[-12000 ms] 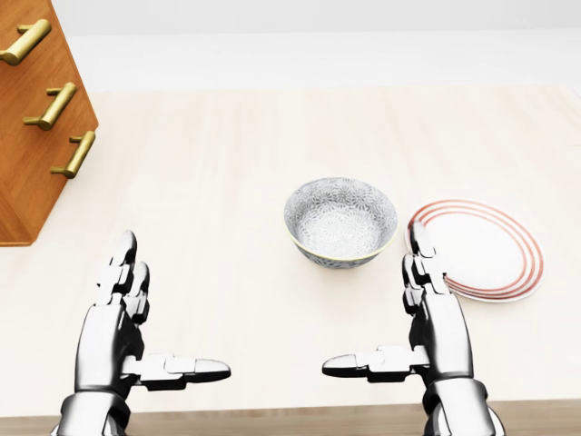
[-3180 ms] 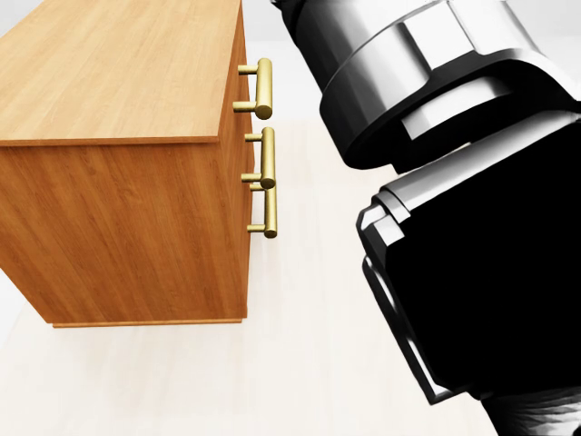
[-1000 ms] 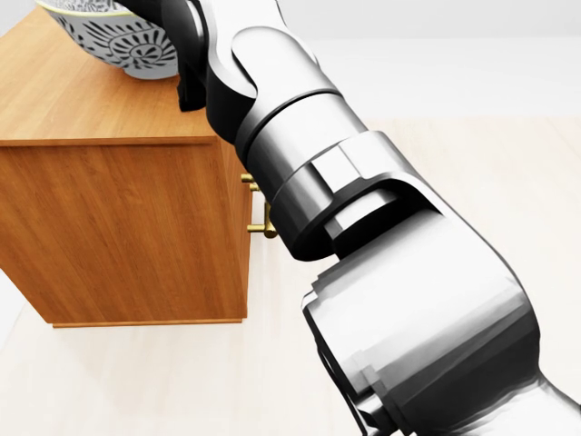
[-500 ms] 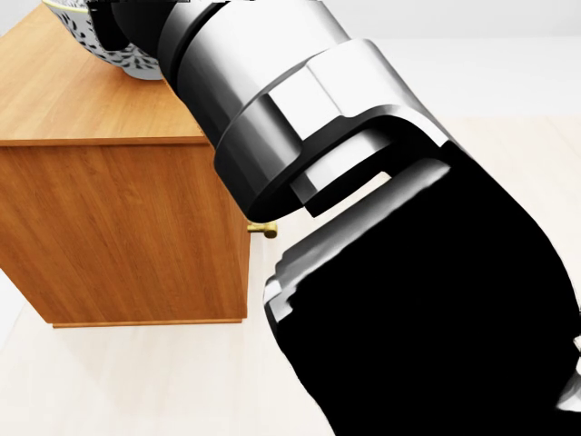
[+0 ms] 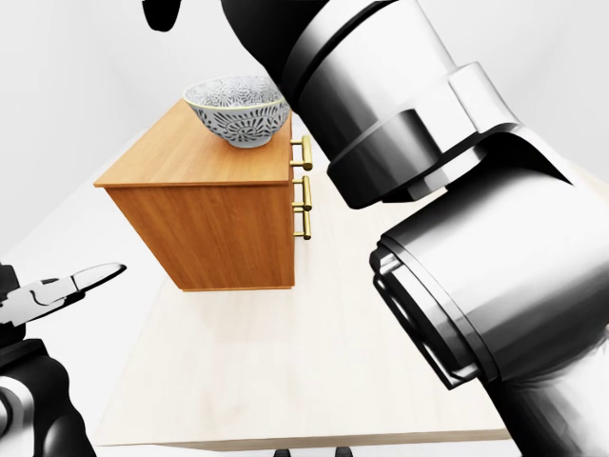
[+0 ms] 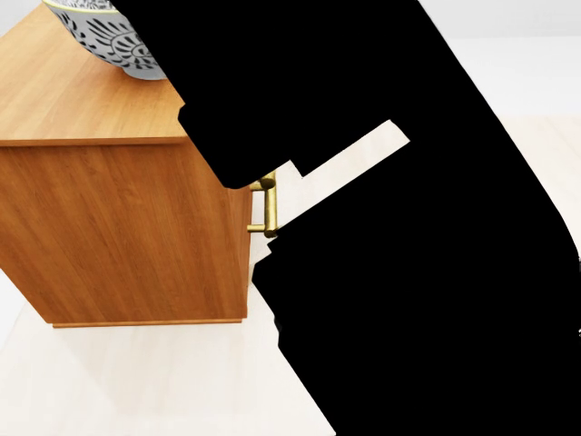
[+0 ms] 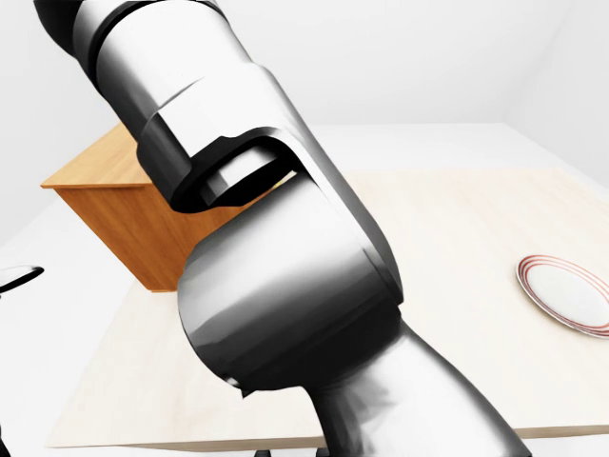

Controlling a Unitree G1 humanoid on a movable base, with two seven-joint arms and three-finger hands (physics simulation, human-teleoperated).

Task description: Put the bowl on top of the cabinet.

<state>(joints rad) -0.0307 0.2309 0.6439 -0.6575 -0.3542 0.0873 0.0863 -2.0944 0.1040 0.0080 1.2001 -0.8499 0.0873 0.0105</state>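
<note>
The patterned grey bowl (image 5: 236, 112) stands upright on the top of the wooden cabinet (image 5: 205, 224), near its right end above the brass handles (image 5: 304, 190). Nothing holds it. My right arm (image 5: 409, 143) sweeps up across the left-eye view. Only a dark tip of my right hand (image 5: 162, 11) shows at the top edge, above and left of the bowl and apart from it. My left hand (image 5: 81, 283) sits low at the left edge, fingers spread, holding nothing. In the head view the arm is a black shape hiding all but the bowl's left part (image 6: 104, 36).
The cabinet stands on a pale wooden table (image 5: 266, 362). A white plate with red rings (image 7: 569, 293) lies far to the right in the right-eye view. White floor and walls surround the table.
My right arm has swung closer to the head camera and now blacks out most of that view. The bowl has stayed in place on the cabinet top.
</note>
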